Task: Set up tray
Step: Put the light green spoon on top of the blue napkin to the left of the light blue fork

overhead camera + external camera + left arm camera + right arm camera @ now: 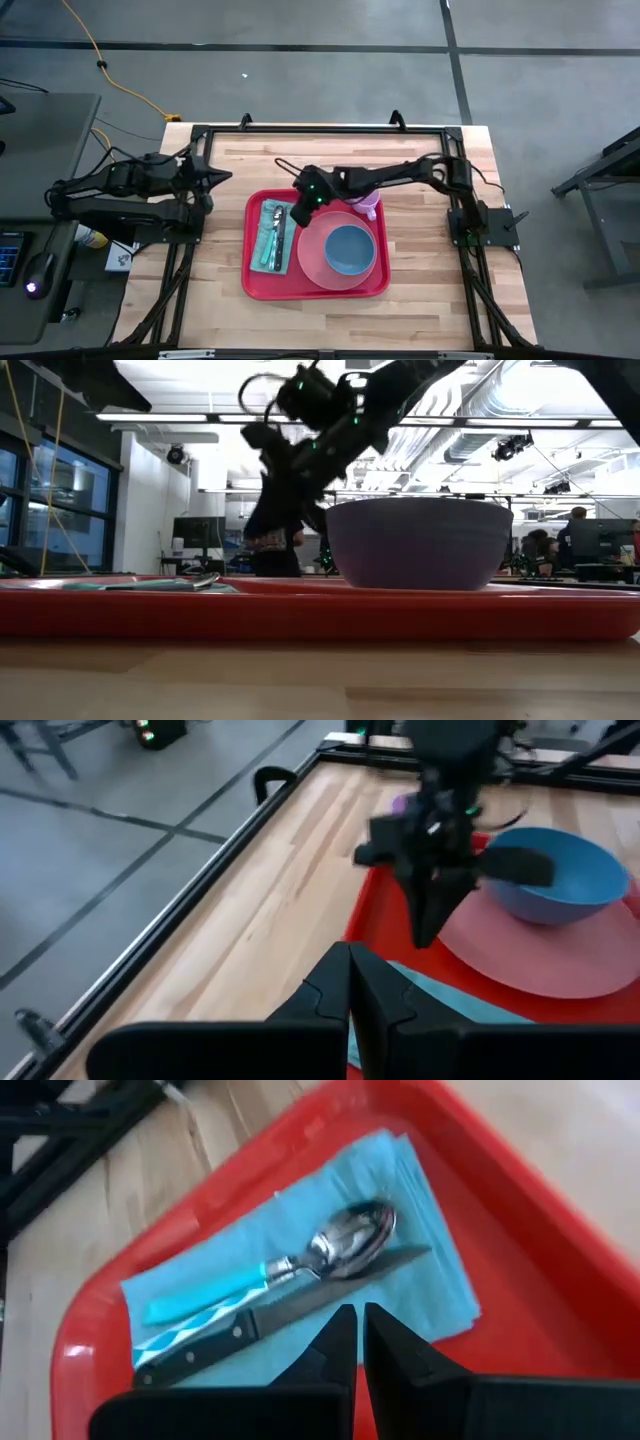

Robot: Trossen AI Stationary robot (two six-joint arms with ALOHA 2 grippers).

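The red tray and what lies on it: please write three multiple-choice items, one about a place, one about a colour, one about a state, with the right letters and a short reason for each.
1. Where does the spoon lie?
A. on the light blue napkin
B. in the bowl
C. on the bare wood

2. What colour is the bowl on the pink plate?
A. green
B. blue
C. white

3. How is the right gripper over the red tray?
A. holding the spoon
B. wide open
C. shut, holding nothing

Answers: 1 A, the right wrist view shows spoon and knife on the napkin. 2 B, the high view shows it blue. 3 C, its fingers meet above the napkin.
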